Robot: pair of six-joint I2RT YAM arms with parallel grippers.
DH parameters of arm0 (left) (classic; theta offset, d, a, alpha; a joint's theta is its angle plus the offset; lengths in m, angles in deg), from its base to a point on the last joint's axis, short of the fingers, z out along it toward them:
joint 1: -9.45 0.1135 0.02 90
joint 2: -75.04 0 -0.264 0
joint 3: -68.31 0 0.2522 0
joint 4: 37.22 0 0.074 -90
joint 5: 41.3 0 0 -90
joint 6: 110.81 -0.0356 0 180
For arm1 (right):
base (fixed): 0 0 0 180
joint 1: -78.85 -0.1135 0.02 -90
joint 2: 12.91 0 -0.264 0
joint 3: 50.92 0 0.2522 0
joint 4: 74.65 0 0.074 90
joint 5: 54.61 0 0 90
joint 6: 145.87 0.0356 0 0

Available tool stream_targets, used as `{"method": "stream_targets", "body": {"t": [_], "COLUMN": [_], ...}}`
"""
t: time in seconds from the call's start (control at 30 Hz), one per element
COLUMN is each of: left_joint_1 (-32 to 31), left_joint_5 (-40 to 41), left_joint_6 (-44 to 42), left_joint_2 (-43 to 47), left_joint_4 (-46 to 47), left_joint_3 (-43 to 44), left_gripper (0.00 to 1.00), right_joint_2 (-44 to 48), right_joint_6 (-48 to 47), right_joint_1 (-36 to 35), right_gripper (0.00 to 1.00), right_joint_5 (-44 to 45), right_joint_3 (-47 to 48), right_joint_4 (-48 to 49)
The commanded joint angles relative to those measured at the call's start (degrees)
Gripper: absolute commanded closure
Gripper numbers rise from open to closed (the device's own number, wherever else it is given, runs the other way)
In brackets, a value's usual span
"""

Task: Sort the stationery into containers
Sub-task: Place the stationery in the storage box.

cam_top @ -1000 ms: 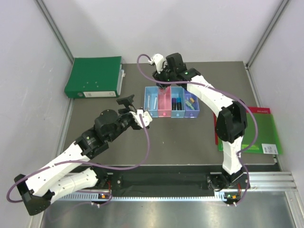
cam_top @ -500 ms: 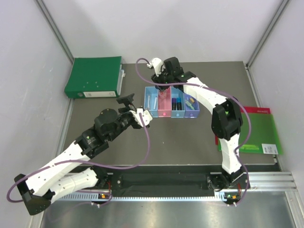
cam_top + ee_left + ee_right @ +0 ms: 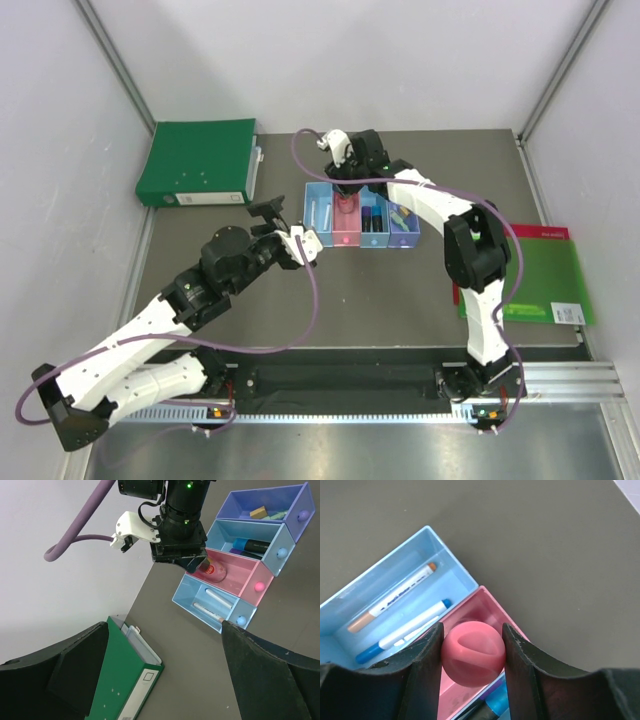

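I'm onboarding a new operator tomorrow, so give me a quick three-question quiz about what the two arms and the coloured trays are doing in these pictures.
1. Multiple choice: the right tool grips a pink round item. What is it holding it over?
A. the purple tray
B. the pink tray
C. the green binder
2. True or false: the left tool is holding a pen.
3. Short answer: how many pens lie in the light blue end tray?

Key: 1 B. 2 false, its fingers are apart and hold nothing. 3 two.
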Motion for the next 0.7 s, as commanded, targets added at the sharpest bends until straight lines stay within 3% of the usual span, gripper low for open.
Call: {"method": "stream_targets", "body": {"t": [0.0,0.3,0.53,0.67], "left_joint_1": [0.35,0.35,0.35,0.35], "left_joint_5": [-1.04,-1.04,-0.95,-1.21], "left_joint_6": [0.55,0.38,0.38,0.38], "left_joint_2": [-0.62,-0.62,-0.27,-0.36], "left_joint_4": [3.30,3.21,3.30,3.21], "left_joint_3": [2.59,2.67,2.41,2.67], "left_gripper": [0.01,0.01,0.01,0.01], "right_joint_2": [2.45,4.38,6.75,8.42], "right_joint_6": [0.49,0.48,0.40,0.31], "right_joint_1": [0.42,0.42,0.42,0.42], "right_gripper": [1.00,0.66,0.30,0.16], "right_joint_5": [-0.45,-1.15,-1.59,-2.04], "right_joint_3": [-1.56,-2.45,-2.80,-3.06], "right_joint_4": [3.61,3.09,1.77,1.33]}}
